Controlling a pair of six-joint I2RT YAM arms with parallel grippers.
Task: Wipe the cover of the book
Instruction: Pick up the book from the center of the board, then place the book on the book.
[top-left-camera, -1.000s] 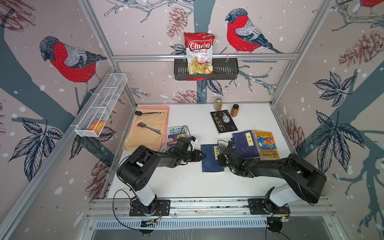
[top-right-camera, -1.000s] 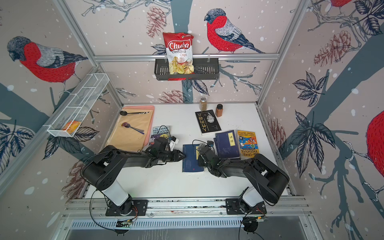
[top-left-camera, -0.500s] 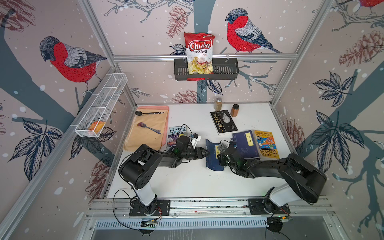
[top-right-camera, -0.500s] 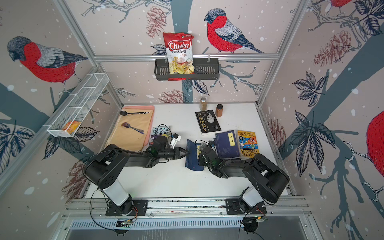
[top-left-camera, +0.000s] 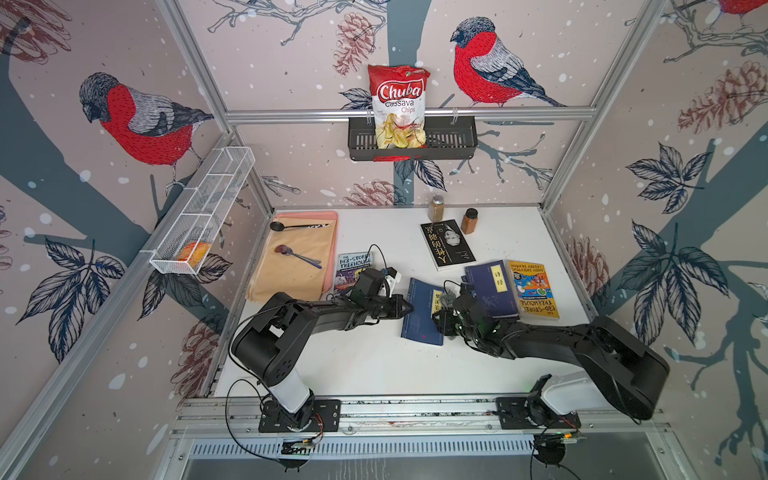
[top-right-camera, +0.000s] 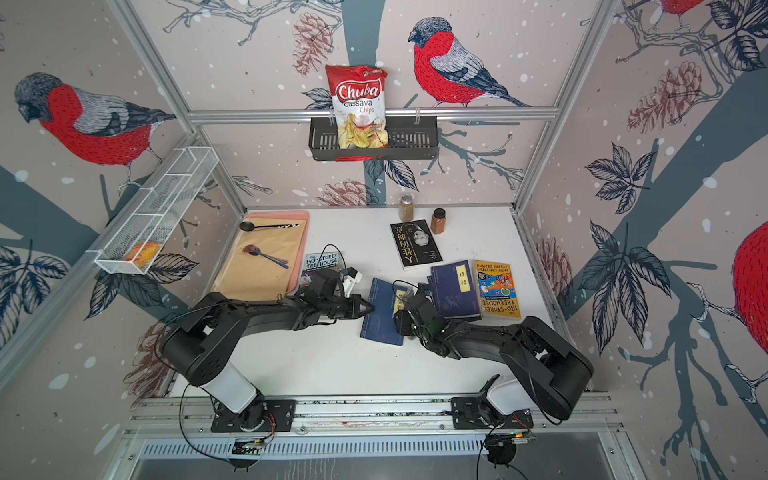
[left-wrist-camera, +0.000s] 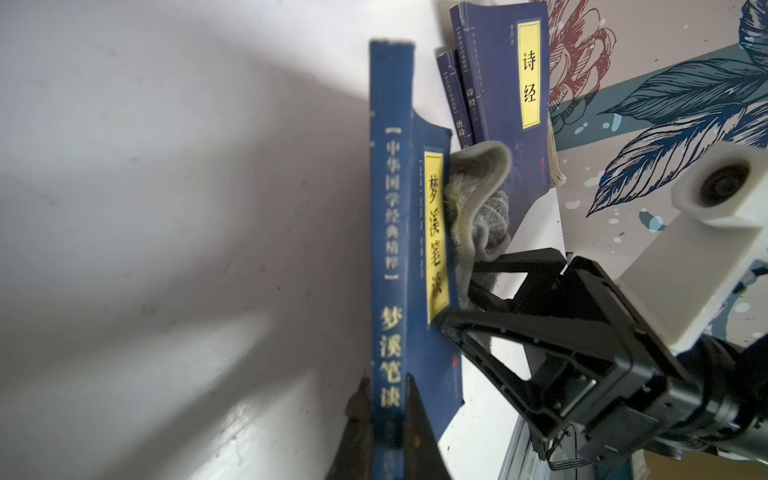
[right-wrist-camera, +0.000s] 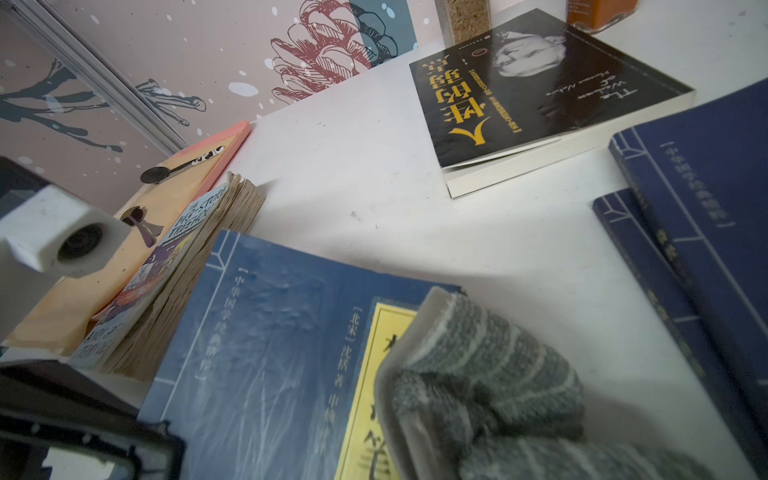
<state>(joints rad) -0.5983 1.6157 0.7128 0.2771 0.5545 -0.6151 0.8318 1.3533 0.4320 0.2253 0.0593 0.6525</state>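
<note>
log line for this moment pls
step: wipe cover | left pincer: shut on blue book spine | right pincer: at cloth on cover

Left arm (top-left-camera: 332, 318) and right arm (top-left-camera: 540, 343) stretch low toward each other, left fingers (left-wrist-camera: 358, 432) clamped tight, right fingers (left-wrist-camera: 524, 259) spread.

Bird-and-pinecone wallpaper (top-left-camera: 145, 124) on three walls; aluminium frame rail (top-left-camera: 291, 112); white tabletop (top-left-camera: 365, 365); black wall basket (top-left-camera: 449, 141), white mesh shelf (top-left-camera: 208, 199).

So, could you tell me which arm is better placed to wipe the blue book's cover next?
The right. The right pincer has the grey striped cloth between its fingers, against the cover of the blue paperback book with the yellow label. The left pincer is shut on that book's spine, steadying it.
</note>
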